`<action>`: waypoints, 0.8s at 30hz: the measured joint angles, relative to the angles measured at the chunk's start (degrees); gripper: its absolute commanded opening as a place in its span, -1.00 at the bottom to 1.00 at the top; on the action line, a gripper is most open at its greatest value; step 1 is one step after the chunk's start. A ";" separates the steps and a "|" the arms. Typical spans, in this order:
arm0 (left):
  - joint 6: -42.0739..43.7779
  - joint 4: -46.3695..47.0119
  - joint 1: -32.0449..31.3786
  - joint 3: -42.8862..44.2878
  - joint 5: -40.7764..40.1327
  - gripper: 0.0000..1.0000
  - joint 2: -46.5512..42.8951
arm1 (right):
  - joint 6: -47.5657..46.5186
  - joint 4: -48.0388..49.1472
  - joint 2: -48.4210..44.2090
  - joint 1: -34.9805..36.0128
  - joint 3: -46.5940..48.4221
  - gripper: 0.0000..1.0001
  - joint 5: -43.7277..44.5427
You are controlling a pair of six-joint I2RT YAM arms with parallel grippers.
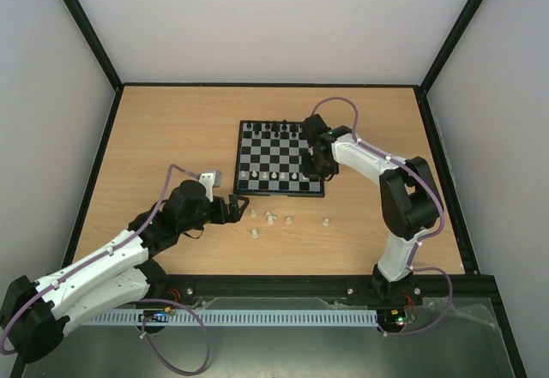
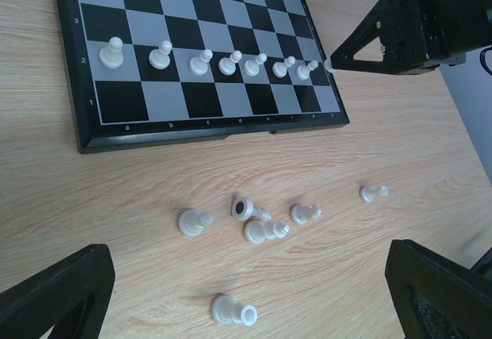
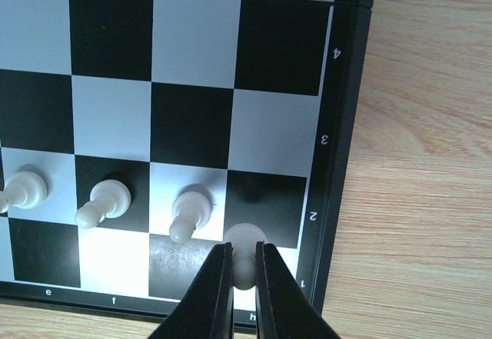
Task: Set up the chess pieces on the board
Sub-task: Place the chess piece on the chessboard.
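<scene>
Chessboard (image 1: pixel 257 151) lying flat at the centre of a pale wood-grain table (image 1: pixel 171 138). It is a smooth square of black and grey-white checks with a thin black rim. White coordinates are printed on the rim: letters a to h read along the near edge, numerals 1 to 4 up the sides.

Seven glossy white pawns (image 2: pixel 201 61) stand upright on rank 2, files a to g, each round-headed on a flared base. An eighth white pawn (image 3: pixel 246 235) is pinched between the narrow black fingers of the right gripper (image 3: pixel 243 248), at the board's near right corner over the h file, about where ranks 1 and 2 meet. Whether its base touches the board cannot be told.

Six more white pieces (image 2: pixel 265 231), one of them toppled, are on the table just near of the board. Black pieces (image 1: pixel 279 127) line the far rank, too small to count.

The left gripper (image 2: pixel 247 248) hangs over the pieces on the table, jaws spread wide and holding nothing.
</scene>
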 measured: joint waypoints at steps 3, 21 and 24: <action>-0.20 0.00 0.00 -0.22 0.00 0.99 0.02 | 0.17 0.11 0.24 0.20 -0.31 -0.97 0.00; -0.33 0.00 0.00 -0.24 -0.02 0.99 -0.37 | 0.33 1.09 3.85 0.20 0.39 -0.67 1.22; -0.33 -0.04 0.00 -0.24 -0.20 0.99 -0.39 | 0.48 1.09 3.85 0.20 0.37 -0.40 1.22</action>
